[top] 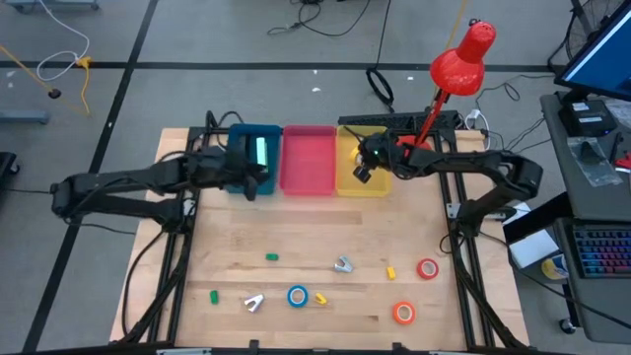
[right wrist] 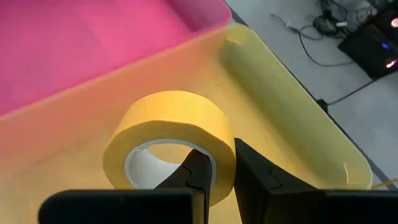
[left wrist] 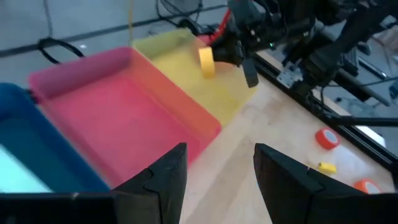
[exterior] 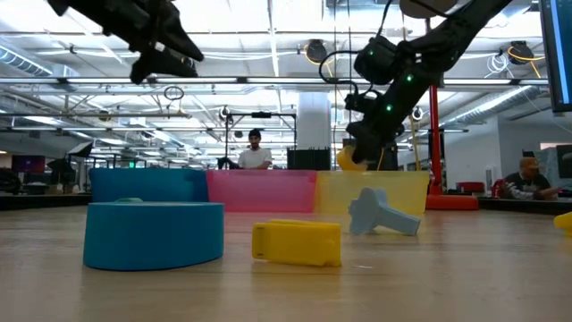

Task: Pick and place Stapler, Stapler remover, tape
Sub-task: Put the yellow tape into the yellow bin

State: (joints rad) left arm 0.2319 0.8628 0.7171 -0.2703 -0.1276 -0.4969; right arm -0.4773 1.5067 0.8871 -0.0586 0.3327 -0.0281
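Blue bin (top: 254,158) at the worktop's far edge is sitting under the left gripper (left wrist: 214,177), whose fingers are standing apart and empty. Farther right, the right gripper (right wrist: 214,177) is pinching the yellow tape roll (right wrist: 171,138) by its wall, hanging directly above the yellow bin (right wrist: 292,106), so the drop is lying straight below.

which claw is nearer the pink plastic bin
Left. The left claw hangs at the pink plastic bin's edge on the blue bin side; the right claw holds a yellow tape roll over the yellow bin.
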